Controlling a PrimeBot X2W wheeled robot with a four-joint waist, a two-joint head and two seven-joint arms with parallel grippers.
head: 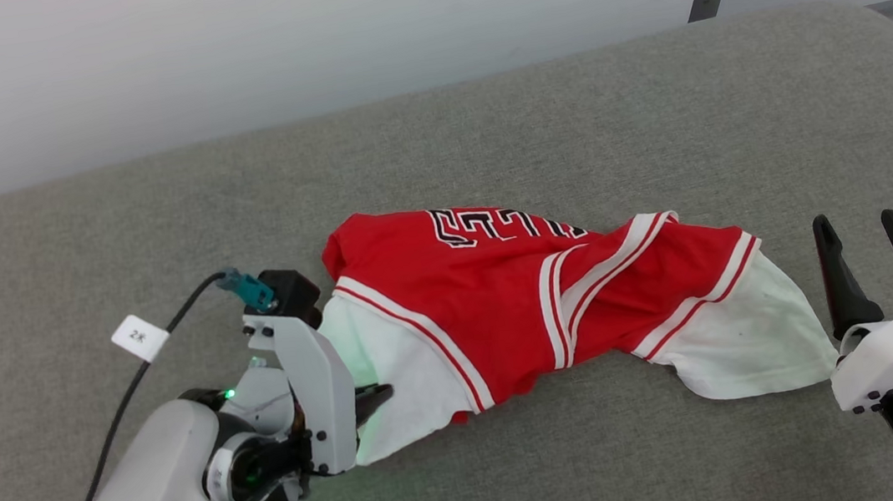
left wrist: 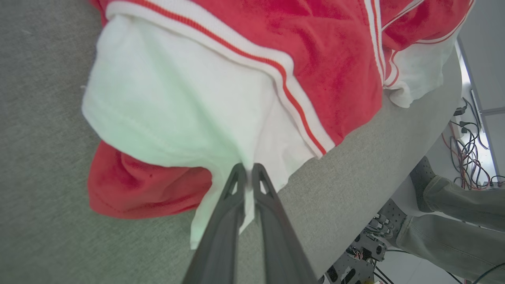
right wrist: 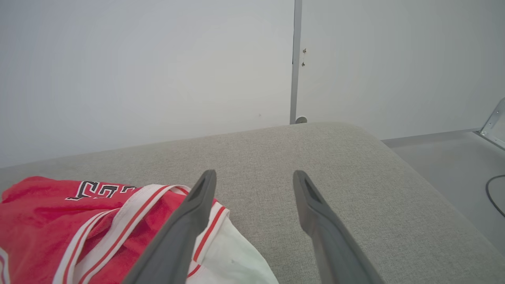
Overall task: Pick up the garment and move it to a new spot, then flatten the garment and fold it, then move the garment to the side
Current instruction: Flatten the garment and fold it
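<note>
Grey upholstered surface (head: 566,119) runs across the head view, with a plain white wall (head: 222,49) behind it. The garment (head: 503,303) lies crumpled near the middle of that surface: a red body, white sleeves at either end, striped trim and part of the black-and-white lettering facing up. The left gripper (head: 371,398) sits at lower left, against the edge of the nearer white sleeve. A black cable (head: 113,423) with a white tag trails from that arm. The right gripper (head: 855,221) stands at lower right with its jaws apart, just beside the other white sleeve.

Left wrist view: both dark fingers (left wrist: 230,205) are pinched together on a fold of the white sleeve, and cloth shows between the tips. Past the surface edge are a person's legs (left wrist: 453,221) in grey trousers and loose wiring (left wrist: 469,146) on the floor.

Right wrist view: the fingers are spread wide over bare upholstery with nothing between them. The garment lies at lower left, beside the left finger.
</note>
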